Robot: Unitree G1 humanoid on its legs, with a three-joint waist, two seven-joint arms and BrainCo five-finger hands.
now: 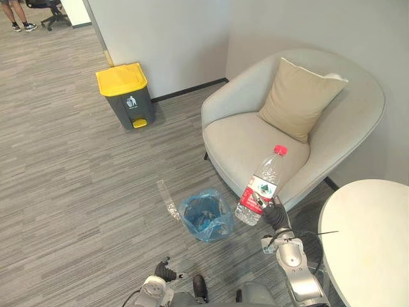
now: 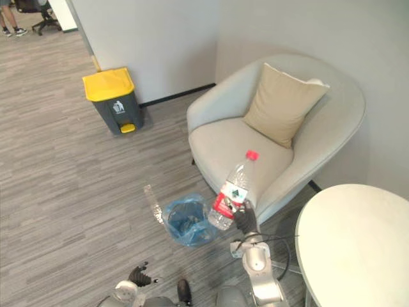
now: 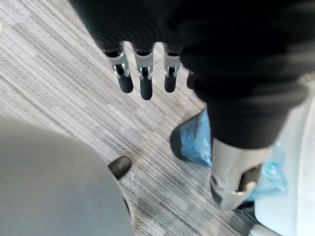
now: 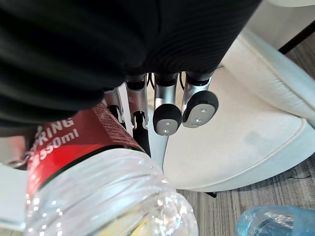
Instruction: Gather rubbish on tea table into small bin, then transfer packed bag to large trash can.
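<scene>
clear red-capped bottle (image 1: pixel 262 185), tilted aloft, near blue-bagged bin (image 1: pixel 206 217)

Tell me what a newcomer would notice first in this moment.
The clear water bottle with a red cap draws the eye first, held tilted in the right hand above the floor beside the blue-bagged small bin. Behind it stand a pale armchair with a tan cushion and, by the wall, a grey pedal bin with a yellow lid.
</scene>
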